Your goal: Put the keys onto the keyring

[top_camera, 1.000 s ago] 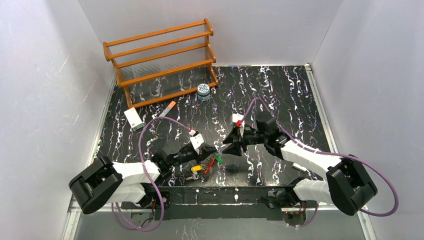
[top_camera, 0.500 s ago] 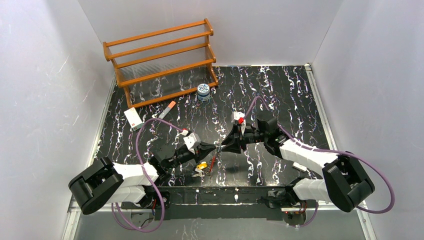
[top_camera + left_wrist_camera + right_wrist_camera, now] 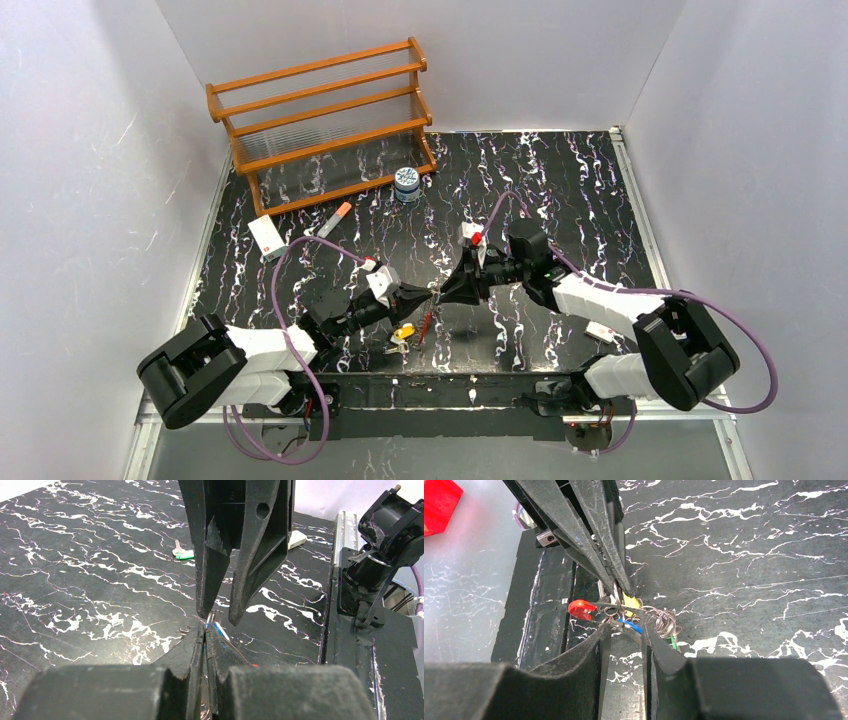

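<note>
The left hand [image 3: 206, 630] pinches the keyring [image 3: 664, 621]; right hand [image 3: 624, 630] half-spread astride blue key [image 3: 630, 625].

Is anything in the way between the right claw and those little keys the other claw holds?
Nothing visible does. The right gripper has its open fingertips either side of the small silver keys with coloured plastic heads, bunched with the thin silver-and-red keyring pinched in the left gripper.

No lettering or number is legible, not even on the jar [image 3: 406, 183] or white box [image 3: 267, 238].
</note>
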Controlling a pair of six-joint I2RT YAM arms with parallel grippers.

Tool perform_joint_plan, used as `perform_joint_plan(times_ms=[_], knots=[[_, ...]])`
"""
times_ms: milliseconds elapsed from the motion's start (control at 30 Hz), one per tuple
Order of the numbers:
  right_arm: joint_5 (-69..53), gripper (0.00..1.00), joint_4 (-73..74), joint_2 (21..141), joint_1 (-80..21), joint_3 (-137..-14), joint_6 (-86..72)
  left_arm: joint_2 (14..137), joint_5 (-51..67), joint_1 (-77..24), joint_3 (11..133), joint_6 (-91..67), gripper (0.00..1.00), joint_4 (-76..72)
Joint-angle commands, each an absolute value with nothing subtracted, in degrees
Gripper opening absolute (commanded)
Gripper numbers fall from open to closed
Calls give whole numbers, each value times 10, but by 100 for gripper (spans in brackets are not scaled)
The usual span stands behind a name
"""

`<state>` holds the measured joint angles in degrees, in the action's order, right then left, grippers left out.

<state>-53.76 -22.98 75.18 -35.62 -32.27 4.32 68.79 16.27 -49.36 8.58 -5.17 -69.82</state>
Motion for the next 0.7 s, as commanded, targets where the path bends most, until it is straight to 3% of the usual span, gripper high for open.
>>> perform_joint_plan(times_ms=[0, 67, 367, 667], knots=[[-551, 37, -260, 759, -353, -350, 35, 685, 164, -496, 86, -53, 0, -724], [-554, 35, -263, 761, -354, -351, 34, 685, 164, -496, 86, -53, 0, -724], [-563, 2, -248, 769, -354, -351, 39, 680, 163, -496, 84, -53, 0, -724], [-563, 1, -227, 780, -354, -350, 53, 677, 161, -496, 84, -52, 0, -725]])
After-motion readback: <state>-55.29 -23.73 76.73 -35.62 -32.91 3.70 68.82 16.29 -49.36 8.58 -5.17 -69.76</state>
